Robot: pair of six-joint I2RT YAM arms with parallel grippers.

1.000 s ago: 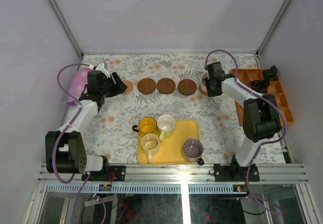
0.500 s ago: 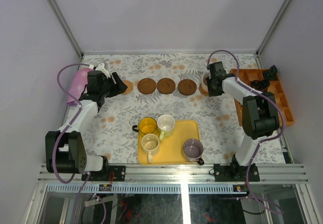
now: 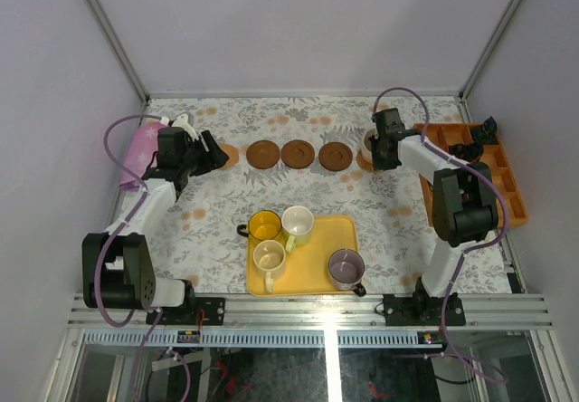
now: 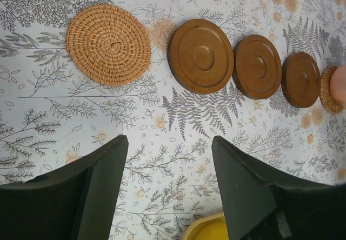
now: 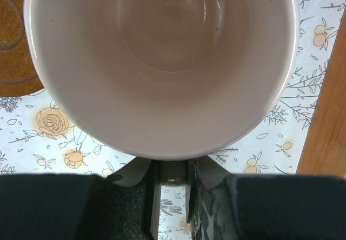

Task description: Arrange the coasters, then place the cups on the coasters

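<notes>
"Between the right gripper's (image 5: 172, 167) fingers, low in its own camera, is the handle of the pale pink cup (image 5: 162, 61). They're clamped on it, and I can see straight down to the cup's pale bottom."

"And where is it standing?"

"At the right end of the coaster row. From the left wrist I catch its pink edge over the far tan coaster (image 4: 330, 91), though I can't tell whether it rests there or hangs just above. The right wrist shows none of that coaster. It shows only a slice of the nearest of the dark brown coasters (image 5: 11, 51) and the edge of the orange divided tray (image 5: 324, 132)."

"The other arm?"

"The left gripper (image 4: 166, 159) is spread wide, holding nothing, above the flowered cloth (image 4: 162, 115) near the tan woven coaster (image 4: 108, 44). Beyond that its camera shows all three brown discs in a line, close but apart."

"The rest of the cups?"

"Only the overhead view has them. On the yellow tray (image 3: 317, 271) stand a yellow cup (image 3: 265, 225), two cream cups (image 3: 298, 224) and a grey-purple cup (image 3: 346, 266). The orange tray holds small black objects (image 3: 466, 151) in its far compartments."
</notes>
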